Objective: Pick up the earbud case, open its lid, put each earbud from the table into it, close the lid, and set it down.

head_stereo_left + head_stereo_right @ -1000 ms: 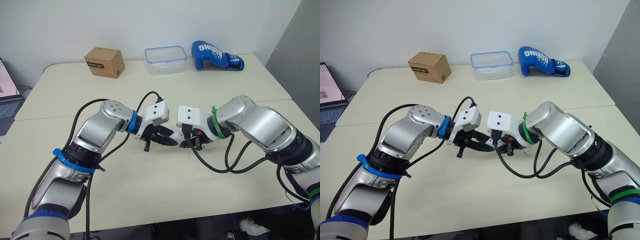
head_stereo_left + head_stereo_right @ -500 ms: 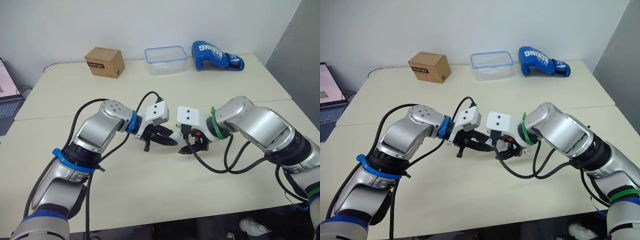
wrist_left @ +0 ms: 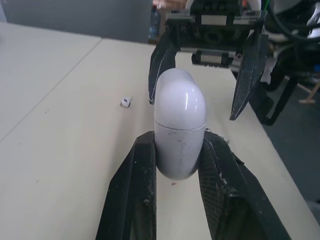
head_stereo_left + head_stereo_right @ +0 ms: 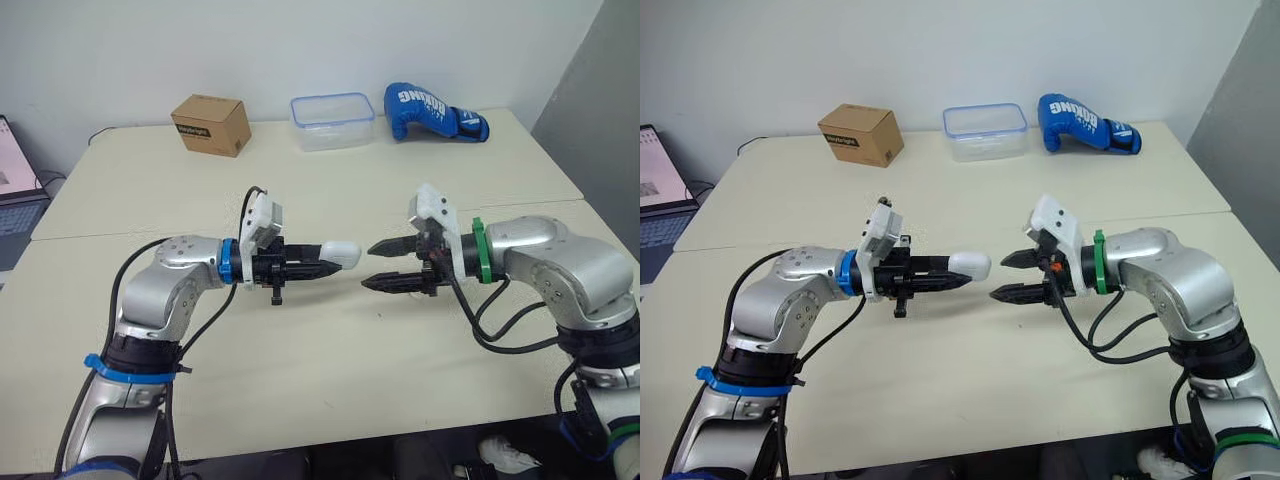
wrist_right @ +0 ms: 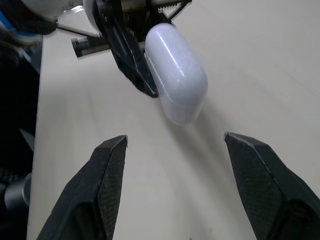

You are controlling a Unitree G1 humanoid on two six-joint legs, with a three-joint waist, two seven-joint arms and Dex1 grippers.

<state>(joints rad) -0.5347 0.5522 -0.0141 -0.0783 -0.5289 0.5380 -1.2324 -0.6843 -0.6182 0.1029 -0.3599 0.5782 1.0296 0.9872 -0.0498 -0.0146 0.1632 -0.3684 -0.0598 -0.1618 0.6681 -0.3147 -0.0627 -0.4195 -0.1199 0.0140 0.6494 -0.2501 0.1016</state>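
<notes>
Clamped at its base by the left gripper (image 4: 320, 266), the glossy, probably light and slippery earbud case (image 4: 340, 257) offered its lid to the open-fingered right gripper (image 4: 368, 267) facing it.

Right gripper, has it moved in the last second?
Yes. The right gripper has drawn back toward the robot's right, off the earbud case; its green wrist band now lines up with the blue boxing glove's right end, not its middle.

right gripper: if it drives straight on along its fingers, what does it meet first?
Most likely the case held in the left gripper. It sits ahead of the right gripper, facing the gap between its open fingers, with nothing between them. Whether the heights line up exactly is hard to judge.
</notes>
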